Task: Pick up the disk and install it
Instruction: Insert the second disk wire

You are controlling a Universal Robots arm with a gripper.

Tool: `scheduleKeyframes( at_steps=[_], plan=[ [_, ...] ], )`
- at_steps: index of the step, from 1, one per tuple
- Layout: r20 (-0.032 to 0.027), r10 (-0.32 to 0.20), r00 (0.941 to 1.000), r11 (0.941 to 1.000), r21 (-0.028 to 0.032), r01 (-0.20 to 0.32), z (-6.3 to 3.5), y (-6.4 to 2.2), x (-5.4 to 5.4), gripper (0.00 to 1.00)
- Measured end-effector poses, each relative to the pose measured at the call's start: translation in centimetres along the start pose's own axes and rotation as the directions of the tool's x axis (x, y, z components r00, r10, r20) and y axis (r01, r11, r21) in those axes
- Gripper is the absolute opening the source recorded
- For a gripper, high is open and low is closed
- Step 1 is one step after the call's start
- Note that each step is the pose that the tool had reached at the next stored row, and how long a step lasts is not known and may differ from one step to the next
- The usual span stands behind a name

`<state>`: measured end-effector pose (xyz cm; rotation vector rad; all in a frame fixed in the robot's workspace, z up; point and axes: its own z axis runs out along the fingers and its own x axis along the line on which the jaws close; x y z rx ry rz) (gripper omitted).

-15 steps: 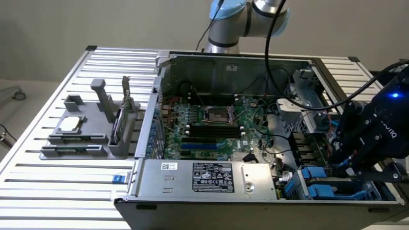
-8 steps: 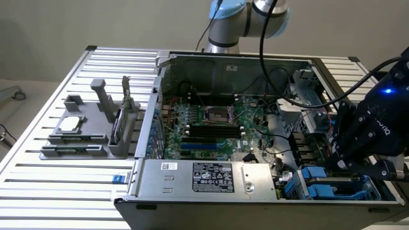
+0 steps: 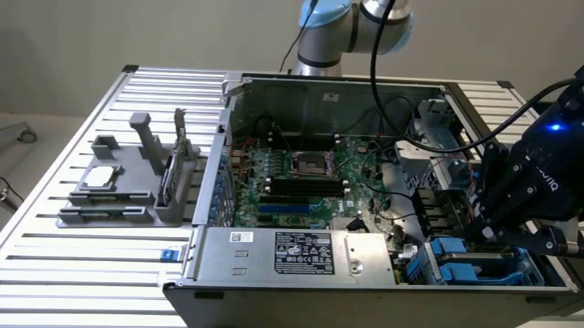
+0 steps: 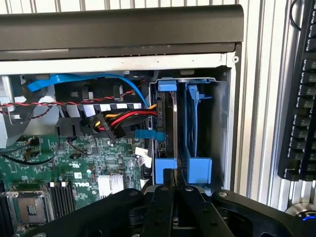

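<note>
The disk stands on edge in the drive bay at the corner of the open computer case, with its bright blue carrier framing it. My gripper hangs right over the disk's near edge. Its black fingers are pressed together between the blue carrier tabs, and I cannot tell whether they pinch the edge. In the exterior view my gripper hovers over the blue carriers at the case's near corner, on the exterior view's right.
Red, yellow and black power cables and a blue data cable plug in beside the bay. The motherboard and the power supply fill the case. A grey fixture holds a chip and a card. A keyboard lies outside the case.
</note>
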<state>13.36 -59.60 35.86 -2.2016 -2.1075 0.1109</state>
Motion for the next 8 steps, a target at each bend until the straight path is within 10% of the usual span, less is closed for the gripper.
scheduleKeyframes(
  at_steps=[8],
  plan=[
    [0.0000, 0.000, 1.0000, 1.0000, 0.0000, 0.000, 0.00, 0.00, 0.00, 0.11]
  ],
)
